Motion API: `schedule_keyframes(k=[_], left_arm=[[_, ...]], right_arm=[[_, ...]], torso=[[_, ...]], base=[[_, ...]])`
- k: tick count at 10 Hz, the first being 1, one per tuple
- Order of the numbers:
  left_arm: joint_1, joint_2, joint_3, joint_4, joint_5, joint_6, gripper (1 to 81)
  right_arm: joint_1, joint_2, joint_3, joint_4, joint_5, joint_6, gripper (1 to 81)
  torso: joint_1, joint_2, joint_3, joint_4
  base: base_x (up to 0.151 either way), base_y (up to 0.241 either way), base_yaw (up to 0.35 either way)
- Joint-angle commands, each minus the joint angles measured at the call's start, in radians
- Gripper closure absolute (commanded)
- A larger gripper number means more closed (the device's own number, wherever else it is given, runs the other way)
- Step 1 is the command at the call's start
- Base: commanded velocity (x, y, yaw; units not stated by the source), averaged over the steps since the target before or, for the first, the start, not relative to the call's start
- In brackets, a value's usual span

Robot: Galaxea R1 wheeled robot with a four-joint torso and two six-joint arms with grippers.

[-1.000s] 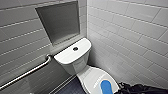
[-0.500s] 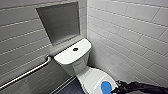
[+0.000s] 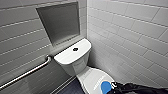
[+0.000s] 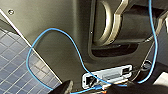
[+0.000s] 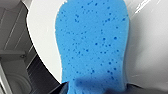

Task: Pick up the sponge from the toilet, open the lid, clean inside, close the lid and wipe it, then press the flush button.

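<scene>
Head view: the toilet stands in a corner of white-tiled walls, its tank close under a recessed niche, with a dark button on the tank cover. A grab bar slants along the left wall, and a strip of dark floor lies open between it and the bowl. The lid is down. The sponge lies on its front part, near the rim. The right arm, in a black sleeve, reaches in low from the lower right, with the right gripper at the sponge's right edge.

Left wrist view: the robot's own dark body panels, a looping blue cable and a patch of dark blue tiled floor beside them. The left gripper is a pair of dark shapes at the frame's edge; whether it is open cannot be told.

Right wrist view: what the head camera cannot give, the sponge's pitted face flat against the glossy lid, with the lid's curved edge and the dark floor beyond it. The gripper's dark fingers close in on either side of the sponge's near end, not yet gripping it.
</scene>
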Motion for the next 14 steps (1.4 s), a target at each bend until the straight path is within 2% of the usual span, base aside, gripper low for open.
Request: schedule_keyframes(k=[1, 3, 9, 11, 12, 14], left_arm=[[0.043, -0.002, 0.006, 0.001, 0.084, 0.009, 1.0], [0.043, -0.002, 0.006, 0.001, 0.087, 0.009, 1.0], [0.054, -0.014, 0.006, -0.001, 0.108, 0.006, 1.0], [0.054, -0.015, 0.006, -0.002, 0.131, 0.006, 1.0], [0.056, -0.012, 0.006, -0.002, 0.133, 0.006, 1.0], [0.054, -0.003, 0.006, 0.002, 0.133, 0.006, 1.0]], right_arm=[[0.112, -0.003, -0.036, 0.038, -0.049, 0.004, 1.0], [0.112, 0.013, -0.070, 0.036, -0.046, 0.001, 1.0], [0.005, 0.130, -0.150, 0.026, 0.167, -0.013, 1.0], [-0.044, 0.154, -0.168, 0.026, 0.291, -0.014, 1.0], [-0.052, 0.155, -0.168, 0.024, 0.328, -0.014, 1.0], [-0.052, 0.138, -0.161, 0.026, 0.337, -0.011, 1.0]], torso=[[0.000, 0.000, 0.000, 0.000], [0.000, 0.000, 0.000, 0.000], [0.000, 0.000, 0.000, 0.000], [0.000, 0.000, 0.000, 0.000], [0.000, -0.001, 0.000, 0.000], [0.000, -0.001, 0.000, 0.000]], base=[[0.000, 0.000, 0.000], [0.000, 0.000, 0.000], [0.000, 0.000, 0.000], [0.000, 0.000, 0.000], [0.000, 0.000, 0.000], [0.000, 0.000, 0.000]])
